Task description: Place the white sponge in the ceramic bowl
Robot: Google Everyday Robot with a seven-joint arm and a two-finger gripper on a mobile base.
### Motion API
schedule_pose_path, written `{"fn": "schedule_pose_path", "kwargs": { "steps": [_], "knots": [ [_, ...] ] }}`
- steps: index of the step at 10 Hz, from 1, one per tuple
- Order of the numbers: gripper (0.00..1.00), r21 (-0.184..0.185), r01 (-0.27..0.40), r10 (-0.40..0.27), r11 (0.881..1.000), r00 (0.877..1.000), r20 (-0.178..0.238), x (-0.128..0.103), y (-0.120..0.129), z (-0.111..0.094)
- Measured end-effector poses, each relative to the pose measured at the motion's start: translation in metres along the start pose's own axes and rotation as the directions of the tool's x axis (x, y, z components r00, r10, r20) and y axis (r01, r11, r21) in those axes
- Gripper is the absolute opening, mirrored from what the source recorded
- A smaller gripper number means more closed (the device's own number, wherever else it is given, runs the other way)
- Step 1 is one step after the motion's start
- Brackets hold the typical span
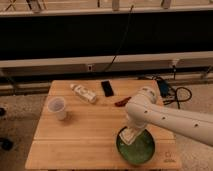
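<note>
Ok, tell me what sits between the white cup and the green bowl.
Only bare tabletop, in the camera view; the gripper hangs over the bowl.

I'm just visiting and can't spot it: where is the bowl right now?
In the camera view, the bowl sits near the lower right corner of the table, well to the right of the cup, with the end effector over its left side.

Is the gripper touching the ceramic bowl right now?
Cannot tell. The camera view shows the gripper over the left side of the green ceramic bowl, overlapping its inside; neither contact nor gap shows plainly.
</note>
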Motion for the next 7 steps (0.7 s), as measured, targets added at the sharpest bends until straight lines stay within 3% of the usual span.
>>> {"fn": "schedule_pose_path", "kwargs": {
  "steps": [7],
  "knots": [
    [0.8, 0.002, -0.001, 0.001, 1.0, 1.0, 0.002, 0.0059, 0.0028, 0.0035]
  ]
}}
